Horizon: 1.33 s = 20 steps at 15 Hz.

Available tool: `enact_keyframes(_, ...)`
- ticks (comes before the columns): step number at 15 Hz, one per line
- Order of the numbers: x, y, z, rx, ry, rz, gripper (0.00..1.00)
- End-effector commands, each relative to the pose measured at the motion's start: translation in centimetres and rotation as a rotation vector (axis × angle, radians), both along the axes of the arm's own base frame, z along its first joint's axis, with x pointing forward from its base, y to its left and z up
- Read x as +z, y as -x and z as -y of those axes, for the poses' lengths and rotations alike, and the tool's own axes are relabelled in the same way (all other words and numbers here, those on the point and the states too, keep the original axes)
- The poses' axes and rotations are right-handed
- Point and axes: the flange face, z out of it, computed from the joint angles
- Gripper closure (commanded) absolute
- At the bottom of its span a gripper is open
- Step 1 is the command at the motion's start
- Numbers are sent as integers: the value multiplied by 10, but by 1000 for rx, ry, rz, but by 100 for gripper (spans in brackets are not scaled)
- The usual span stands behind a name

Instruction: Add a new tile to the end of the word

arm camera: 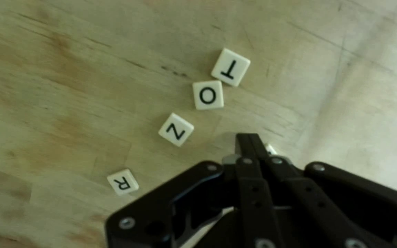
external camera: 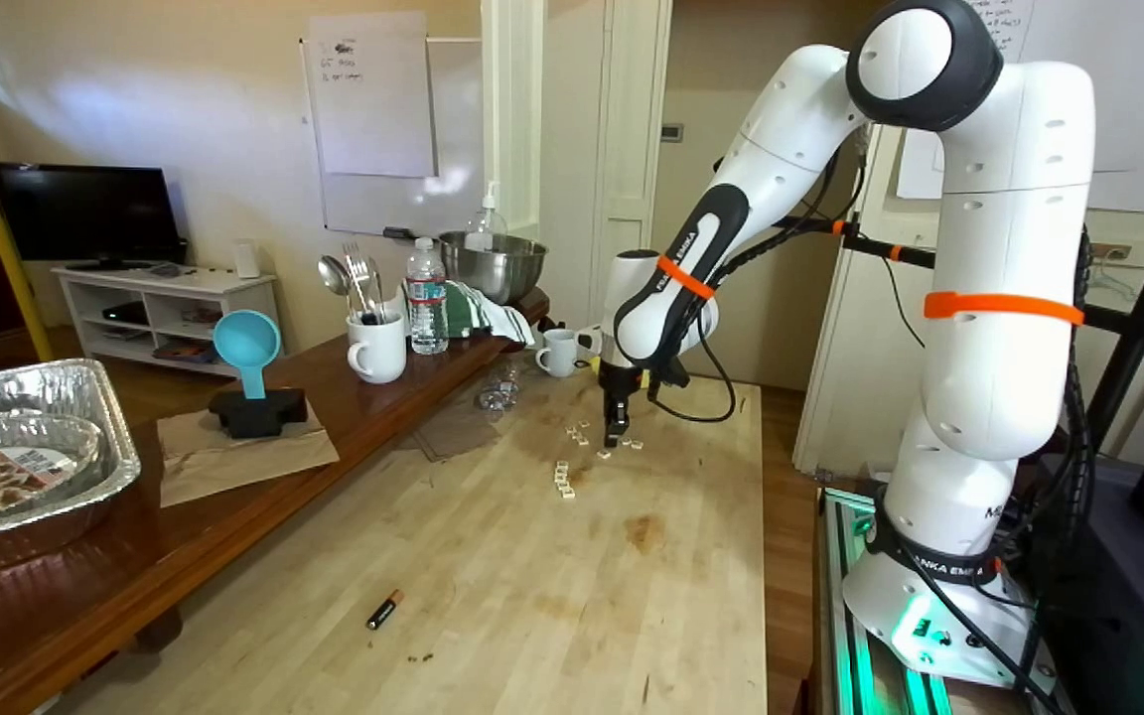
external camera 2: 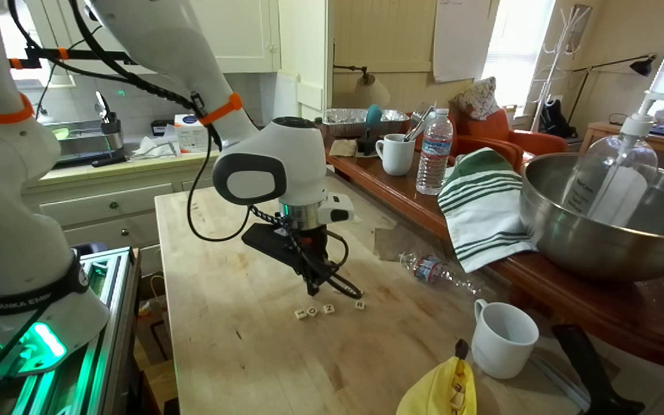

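The word [external camera: 562, 480] is a short column of several tiny whitish tiles on the wooden table in an exterior view. My black gripper hides that spot in an exterior view from the far end. The wrist view shows loose letter tiles: T [arm camera: 231, 67], O [arm camera: 208, 95], one reading Z or N [arm camera: 176, 130], and R [arm camera: 123, 182]. Another tile [arm camera: 271, 149] peeks out beside my fingertips, mostly covered. Which tile is the new one I cannot tell. My gripper [arm camera: 248, 137] points down among the loose tiles, its fingertips pressed together with nothing between them.
A battery [external camera: 384, 609] lies on the near part of the table. Towards the far end are a crumpled clear bottle [external camera 2: 438, 272], a white mug [external camera 2: 504, 340] and a yellow pouch [external camera 2: 441, 386]. A raised wooden shelf [external camera: 354, 437] runs along one side.
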Motion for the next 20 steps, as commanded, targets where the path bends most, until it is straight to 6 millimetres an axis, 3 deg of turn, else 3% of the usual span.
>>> enact_keyframes(1,5,0,-17,18,-53,4,100)
enact_keyframes(4,-1,-4,-22,19,-60,2,100)
enact_keyframes(10,-12,-3,-12,0,-46,-20,100)
enact_keyframes(17,-8,5,15,-32,13,-41,100)
enact_keyframes(20,5,4,13,-52,-7,-20,100)
